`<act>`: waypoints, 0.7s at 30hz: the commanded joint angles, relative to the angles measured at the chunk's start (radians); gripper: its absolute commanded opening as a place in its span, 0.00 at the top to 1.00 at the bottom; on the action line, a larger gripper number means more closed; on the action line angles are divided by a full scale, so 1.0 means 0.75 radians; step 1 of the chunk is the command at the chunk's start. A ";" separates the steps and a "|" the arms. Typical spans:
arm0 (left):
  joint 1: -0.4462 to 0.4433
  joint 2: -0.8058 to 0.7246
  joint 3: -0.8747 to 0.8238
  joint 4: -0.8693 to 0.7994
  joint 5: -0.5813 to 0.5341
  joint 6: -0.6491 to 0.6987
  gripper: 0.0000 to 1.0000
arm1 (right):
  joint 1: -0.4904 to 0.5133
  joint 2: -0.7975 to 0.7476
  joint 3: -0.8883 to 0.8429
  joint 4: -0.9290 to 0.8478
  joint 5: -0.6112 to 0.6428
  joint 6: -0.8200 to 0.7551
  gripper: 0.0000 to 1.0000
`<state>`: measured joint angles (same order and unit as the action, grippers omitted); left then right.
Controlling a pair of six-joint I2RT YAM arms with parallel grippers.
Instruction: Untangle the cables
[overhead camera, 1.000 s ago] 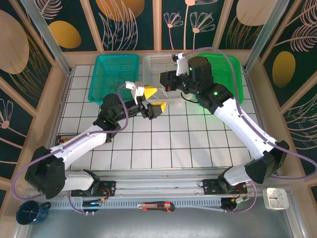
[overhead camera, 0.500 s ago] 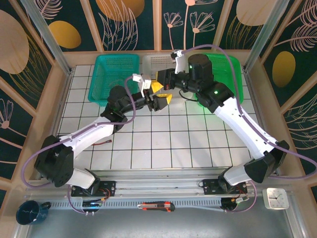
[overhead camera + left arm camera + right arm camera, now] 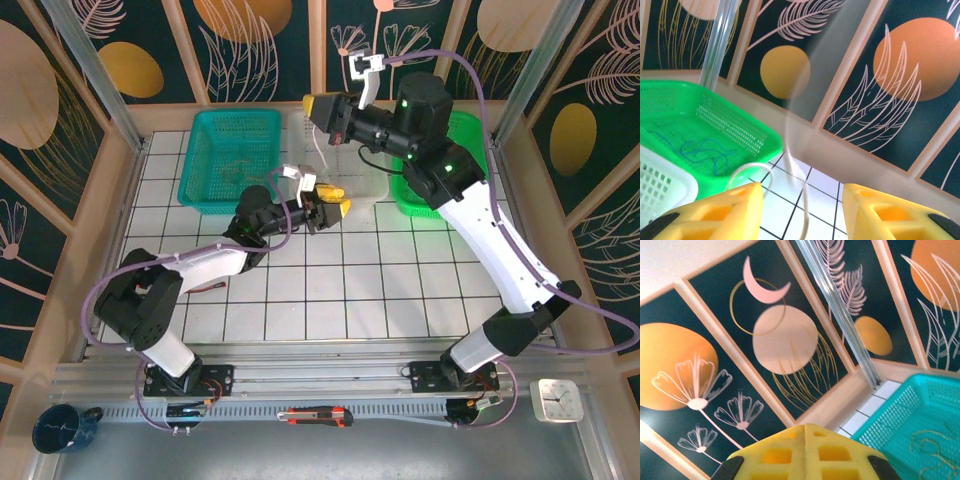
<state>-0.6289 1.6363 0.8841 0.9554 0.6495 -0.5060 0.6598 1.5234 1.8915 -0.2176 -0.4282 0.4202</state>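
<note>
A whitish cable hangs down, blurred, from my raised right gripper, which is shut on its upper end. The strand passes between the yellow fingers of my left gripper, whose jaws stand apart around it without touching, and it loops in the air above the tiles. In the top view my left gripper sits just below the right one. A blue cable lies in the green basket. An olive cable lies in the teal basket. My right gripper shows its pads pressed together.
A white basket stands between the teal basket and the green basket along the back wall. Wooden walls and metal posts ring the tiled table. A utility knife, a clock and a mug lie beyond the near rail.
My right gripper rose and swung back and left, lifting the whitish cable. My left gripper moved right, in under it, and its jaws narrowed around the hanging strand.
</note>
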 commanded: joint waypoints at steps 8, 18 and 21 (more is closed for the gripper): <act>-0.002 0.007 -0.018 0.157 0.024 -0.050 0.58 | -0.035 0.028 0.050 0.157 -0.003 0.057 1.00; -0.003 -0.093 -0.212 0.151 -0.089 -0.020 0.22 | -0.143 0.112 0.010 0.308 0.139 0.071 1.00; -0.002 -0.148 -0.288 0.116 -0.122 0.003 0.08 | -0.225 0.168 0.014 0.369 0.128 0.100 1.00</act>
<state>-0.6289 1.5784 0.7033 1.0195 0.5858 -0.5312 0.5243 1.6150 1.9064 -0.0334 -0.3573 0.4648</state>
